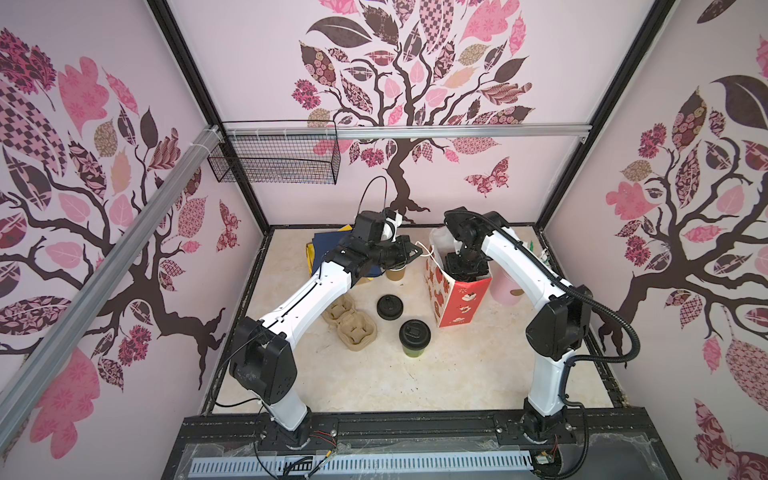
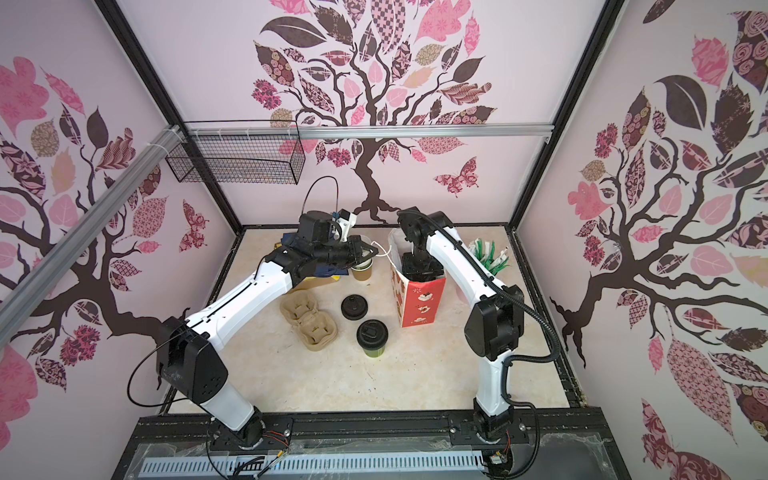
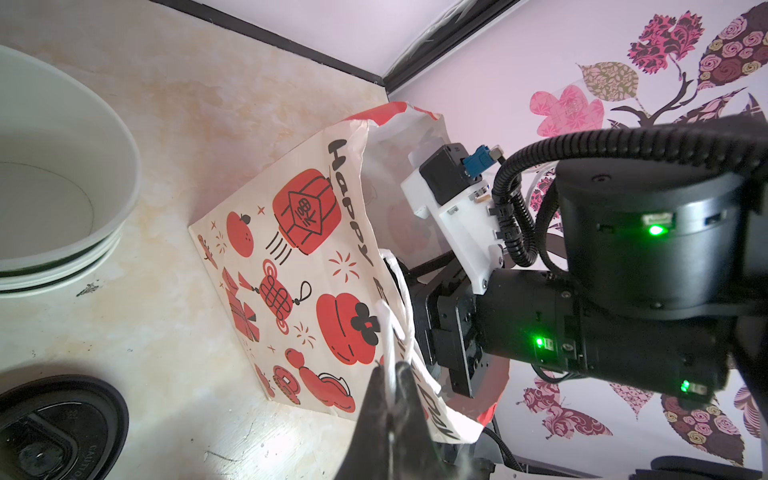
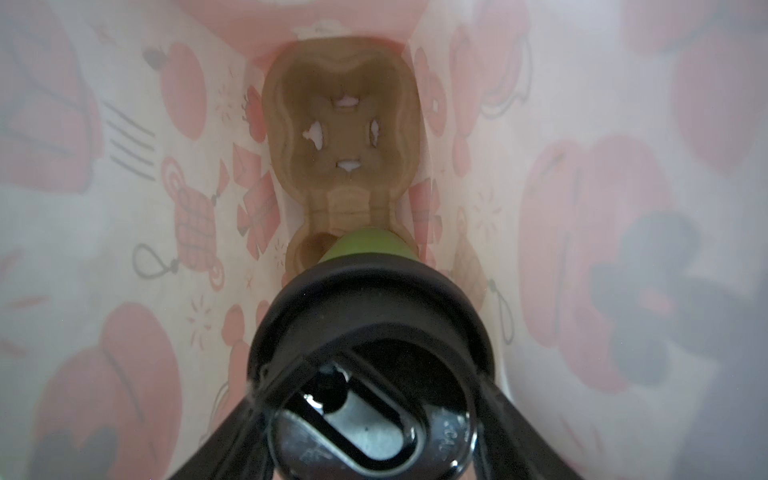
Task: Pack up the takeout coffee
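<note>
**A:** What's nearest?

**B:** The free green cup (image 1: 414, 340), black lid on, upright on the table (image 1: 374, 386). There is bare floor in front of it and on both sides.

**A:** Behind it?

**B:** A loose lid (image 1: 390, 306), close but apart. The cardboard carriers (image 1: 350, 323) lie to the left, beside the left forearm. The paper bag (image 1: 457, 301) stands to the right, across a gap.

**A:** The grippers?

**B:** The left gripper (image 3: 390, 392) is pinched tight on the bag's white handle (image 3: 388, 332) at the mouth's edge. The right gripper (image 4: 370, 370) is down inside the bag, jaws spread around the lid of the held green cup (image 4: 365, 248) and gripping it. The bag walls crowd in on both sides.

**A:** Is the cup seated?

**B:** It's at the near well of the inner carrier (image 4: 340, 137), but I can't tell.

**A:** Farthest?

**B:** The blue and yellow packets, under the left wrist.
</note>
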Available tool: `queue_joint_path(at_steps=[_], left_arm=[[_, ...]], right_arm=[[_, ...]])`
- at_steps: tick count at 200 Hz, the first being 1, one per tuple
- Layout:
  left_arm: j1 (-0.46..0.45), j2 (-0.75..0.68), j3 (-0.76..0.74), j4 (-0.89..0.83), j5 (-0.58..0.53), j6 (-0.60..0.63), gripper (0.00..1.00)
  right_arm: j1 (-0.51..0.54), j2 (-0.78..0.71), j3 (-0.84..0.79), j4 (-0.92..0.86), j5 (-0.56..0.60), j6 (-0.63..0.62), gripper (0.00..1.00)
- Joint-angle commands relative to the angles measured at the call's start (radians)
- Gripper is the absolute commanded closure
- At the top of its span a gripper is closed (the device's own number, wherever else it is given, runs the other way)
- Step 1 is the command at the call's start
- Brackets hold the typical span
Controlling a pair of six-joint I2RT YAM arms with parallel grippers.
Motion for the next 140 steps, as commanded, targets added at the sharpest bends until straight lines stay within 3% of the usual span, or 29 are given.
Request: queue_joint_path(at_steps=[1,140], left_arm=[[0.004,-0.021,0.009,0.003,0.003,0.014,1.0],[0.006,-0.021,0.004,-0.002,0.006,0.016,1.0]], right_arm=[[-0.005,-0.011,0.007,-0.064,-0.019,-0.001,0.33],[-0.011,0.046,-0.041,0.043,-0.009,-0.013,0.34]])
